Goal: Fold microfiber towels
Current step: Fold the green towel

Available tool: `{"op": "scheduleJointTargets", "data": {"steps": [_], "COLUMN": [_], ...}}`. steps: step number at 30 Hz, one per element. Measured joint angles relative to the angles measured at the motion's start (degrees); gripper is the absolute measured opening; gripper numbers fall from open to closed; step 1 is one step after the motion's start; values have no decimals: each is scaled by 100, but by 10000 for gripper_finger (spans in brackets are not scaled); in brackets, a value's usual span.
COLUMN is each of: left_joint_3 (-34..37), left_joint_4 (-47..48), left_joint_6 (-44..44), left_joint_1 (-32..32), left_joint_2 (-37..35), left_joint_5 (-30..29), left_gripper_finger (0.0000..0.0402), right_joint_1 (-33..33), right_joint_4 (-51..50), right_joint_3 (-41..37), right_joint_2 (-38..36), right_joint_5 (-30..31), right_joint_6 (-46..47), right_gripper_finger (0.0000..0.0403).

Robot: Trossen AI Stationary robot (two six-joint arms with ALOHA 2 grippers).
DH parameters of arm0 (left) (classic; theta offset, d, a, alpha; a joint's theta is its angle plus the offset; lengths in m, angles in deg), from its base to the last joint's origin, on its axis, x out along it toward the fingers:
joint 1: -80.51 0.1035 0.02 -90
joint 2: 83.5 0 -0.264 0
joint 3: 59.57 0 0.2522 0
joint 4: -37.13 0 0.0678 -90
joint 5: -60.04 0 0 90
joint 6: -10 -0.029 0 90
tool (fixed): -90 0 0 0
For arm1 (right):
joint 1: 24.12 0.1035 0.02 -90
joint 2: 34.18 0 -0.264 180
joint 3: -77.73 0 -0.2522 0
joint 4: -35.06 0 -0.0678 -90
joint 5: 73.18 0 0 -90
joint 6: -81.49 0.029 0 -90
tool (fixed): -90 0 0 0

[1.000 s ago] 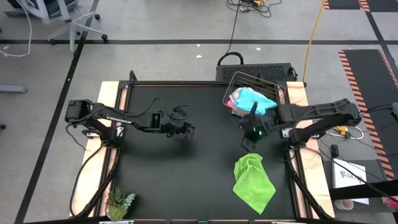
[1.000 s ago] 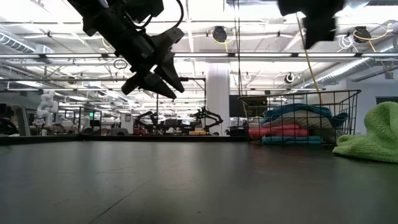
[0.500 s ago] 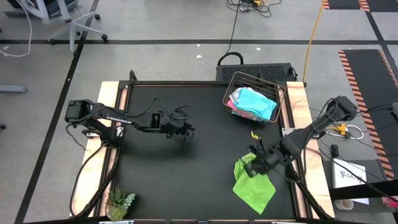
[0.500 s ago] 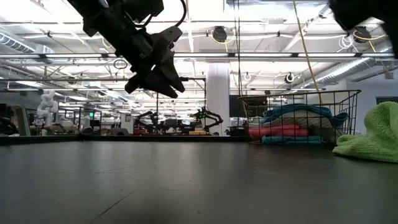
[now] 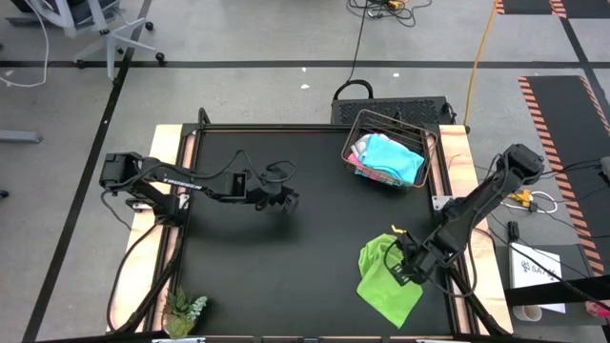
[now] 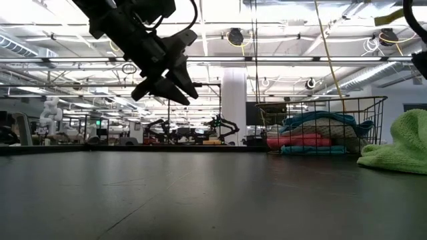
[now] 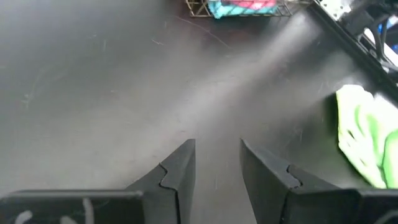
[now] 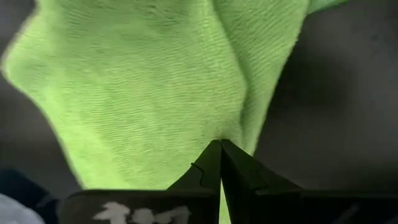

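**A:** We are hanging the right gripper [image 5: 400,270] over the lime green towel [image 5: 389,282], which is lying crumpled on the table [image 5: 286,276] near its right edge, its fingers [image 8: 219,163] pressed together and holding nothing. The other towels [image 5: 386,157] are sitting bundled in the wire basket [image 5: 431,143] at the far right corner.

**B:** And we are waiting with the left gripper [image 5: 287,203] above the bare middle of the mat, fingers [image 7: 177,177] partly spread, nothing between them.

**A:** To do this well, we are judging that the right fingers need parting before we come down. We are aiming for a corner, not the bunched middle.

**B:** Agreed, and we are thinking the left should take a second corner, so the cloth spreads flat before any fold
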Motion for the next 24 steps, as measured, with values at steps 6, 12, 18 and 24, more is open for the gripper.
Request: {"op": "scheduleJointTargets", "data": {"steps": [6, 12, 18, 24], "left_joint_3": [0, 0, 0, 0], "left_joint_4": [2, 2, 2, 4], "left_joint_6": [297, 463, 503, 499], "left_joint_1": [0, 0, 0, 0], "left_joint_2": [0, 0, 0, 0], "left_joint_5": [-43, -140, -239, -239], "left_gripper_finger": [127, 127, 127, 127], "right_joint_1": [-30, -125, -388, -966], "right_joint_4": [-4, -104, -138, -140], "right_joint_3": [-168, -176, -176, -176], "right_joint_2": [-2, -9, -155, -679], "right_joint_5": [11, 9, -7, -4], "right_joint_6": [-784, -1189, -1240, -1394], "right_gripper_finger": [31, 96, 155, 170]}}
